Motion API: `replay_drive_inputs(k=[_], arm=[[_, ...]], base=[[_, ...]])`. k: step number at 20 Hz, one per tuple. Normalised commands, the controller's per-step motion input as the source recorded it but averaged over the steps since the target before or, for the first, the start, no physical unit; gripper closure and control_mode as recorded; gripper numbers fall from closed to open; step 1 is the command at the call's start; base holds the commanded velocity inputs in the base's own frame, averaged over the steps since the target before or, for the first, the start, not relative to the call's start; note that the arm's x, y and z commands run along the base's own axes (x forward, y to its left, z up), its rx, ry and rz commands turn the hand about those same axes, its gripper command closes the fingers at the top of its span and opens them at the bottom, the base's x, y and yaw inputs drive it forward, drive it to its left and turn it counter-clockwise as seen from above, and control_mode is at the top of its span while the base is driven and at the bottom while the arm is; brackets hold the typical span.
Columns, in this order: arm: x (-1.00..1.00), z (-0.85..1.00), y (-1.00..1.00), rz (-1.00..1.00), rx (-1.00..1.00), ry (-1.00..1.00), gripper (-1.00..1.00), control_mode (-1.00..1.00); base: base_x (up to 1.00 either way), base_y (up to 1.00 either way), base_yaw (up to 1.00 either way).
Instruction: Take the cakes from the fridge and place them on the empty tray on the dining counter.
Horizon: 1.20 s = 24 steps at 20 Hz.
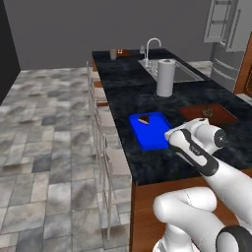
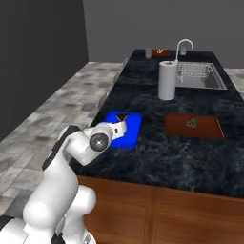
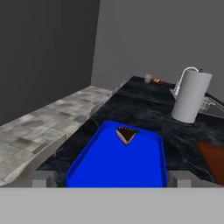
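Inside blue tray, one brown cake wedge; gripper wide apart, empty.

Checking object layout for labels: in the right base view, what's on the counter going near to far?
blue tray with the dark cake slice → reddish-brown board → paper towel roll → sink → faucet
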Motion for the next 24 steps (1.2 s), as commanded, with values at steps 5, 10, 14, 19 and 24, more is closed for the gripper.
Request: replay_drive_inputs(k=[5, 10, 14, 19, 24], arm=[[0.0, 0.0, 0.0, 0.0, 0.0, 0.0, -1.0, 1.0], [0.0, 0.0, 0.0, 0.0, 0.0, 0.0, -1.0, 1.0], [0.0, 0.0, 0.0, 0.0, 0.0, 0.0, -1.0, 1.0], [0.0, 0.0, 0.0, 0.0, 0.0, 0.0, -1.0, 1.0], [0.0, 0.0, 0.0, 0.0, 0.0, 0.0, -1.0, 1.0]], base=[[-0.89, -0.03, 0.0], [-0.63, 0.25, 0.0], [-0.21, 0.86, 0.04], [0.02, 1.0, 0.0], [0.27, 1.0, 0.0]])
